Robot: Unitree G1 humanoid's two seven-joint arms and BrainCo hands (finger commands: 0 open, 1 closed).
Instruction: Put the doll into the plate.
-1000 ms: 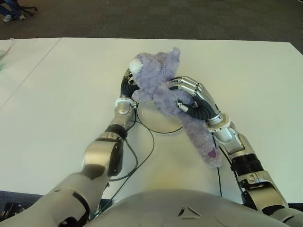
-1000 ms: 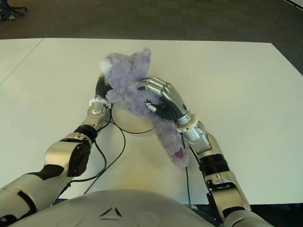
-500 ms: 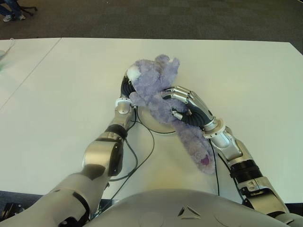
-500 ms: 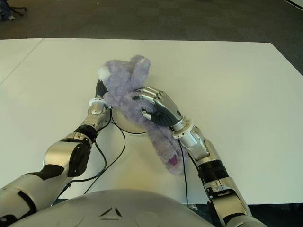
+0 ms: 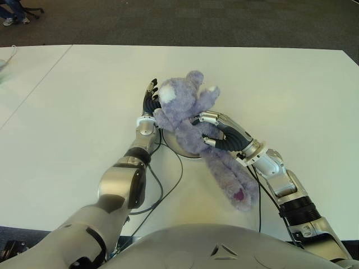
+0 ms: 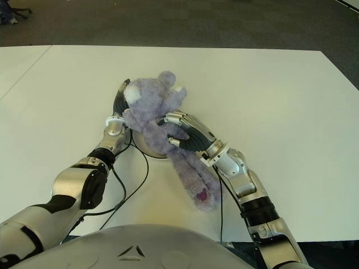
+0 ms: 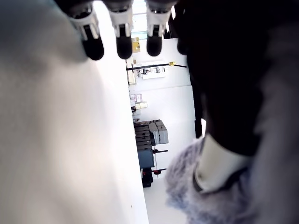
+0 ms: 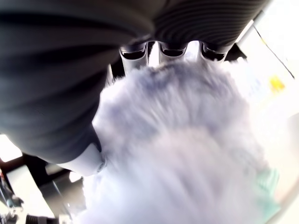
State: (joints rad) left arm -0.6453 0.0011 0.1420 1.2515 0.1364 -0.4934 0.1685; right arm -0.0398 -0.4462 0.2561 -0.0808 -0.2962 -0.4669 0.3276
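A purple plush doll [image 5: 185,106] lies slanted across a white round plate [image 5: 179,146], its head over the plate's far side and its legs [image 5: 233,188] trailing off towards me on the table. My right hand [image 5: 216,130] is shut on the doll's torso, fingers wrapped over it; the right wrist view shows fur [image 8: 177,140] filling the palm. My left hand [image 5: 149,102] stands at the plate's left edge beside the doll's head, fingers [image 7: 122,39] straight and holding nothing. Most of the plate is hidden under the doll.
The white table [image 5: 291,89] stretches wide on both sides, with a seam [image 5: 39,84] at the far left. Black cables [image 5: 168,185] loop from my left forearm near the plate. Dark carpet and a person's feet [image 5: 10,14] lie beyond the far edge.
My right hand has drawn back towards me and lowered the doll, whose head has sunk over the plate and turned. The left hand has stayed in place.
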